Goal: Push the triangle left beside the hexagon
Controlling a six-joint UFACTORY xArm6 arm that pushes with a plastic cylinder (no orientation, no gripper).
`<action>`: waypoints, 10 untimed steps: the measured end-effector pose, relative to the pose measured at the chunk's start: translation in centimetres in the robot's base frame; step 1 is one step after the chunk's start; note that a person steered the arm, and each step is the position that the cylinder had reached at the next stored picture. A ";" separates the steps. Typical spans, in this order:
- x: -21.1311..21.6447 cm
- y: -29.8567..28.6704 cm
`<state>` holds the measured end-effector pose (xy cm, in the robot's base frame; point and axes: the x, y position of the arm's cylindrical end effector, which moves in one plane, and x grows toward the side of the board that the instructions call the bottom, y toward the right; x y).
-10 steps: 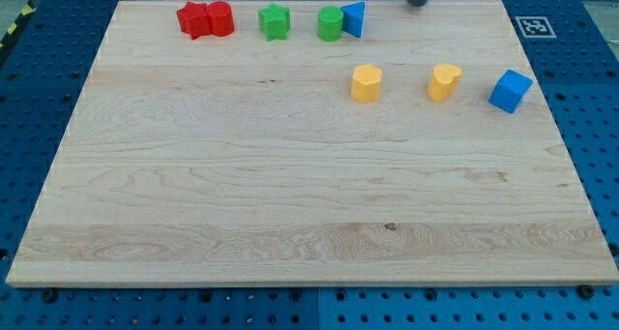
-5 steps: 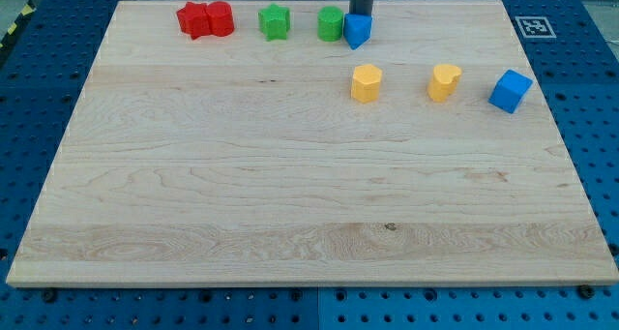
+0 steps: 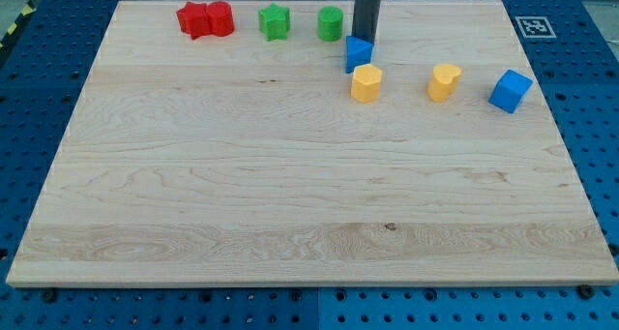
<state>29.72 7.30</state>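
Observation:
The blue triangle (image 3: 359, 52) lies near the view's top, just above the yellow hexagon (image 3: 367, 82) and touching or nearly touching it. My tip (image 3: 365, 39) stands right at the triangle's upper edge, the dark rod rising out of the view's top. A green cylinder (image 3: 331, 23) sits up and to the left of the triangle, apart from it.
A red star (image 3: 194, 20) and a red cylinder (image 3: 221, 18) touch at the top left. A green star (image 3: 275, 21) is beside them. A yellow heart (image 3: 445, 81) and a blue cube (image 3: 510, 90) lie to the right of the hexagon.
My tip came in from the top right to the triangle, then pushed it down, away from the green cylinder and onto the yellow hexagon's top edge.

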 end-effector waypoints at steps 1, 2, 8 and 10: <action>1.4 1.1; 1.9 2.3; 2.2 -6.7; 3.8 1.6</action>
<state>33.49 8.86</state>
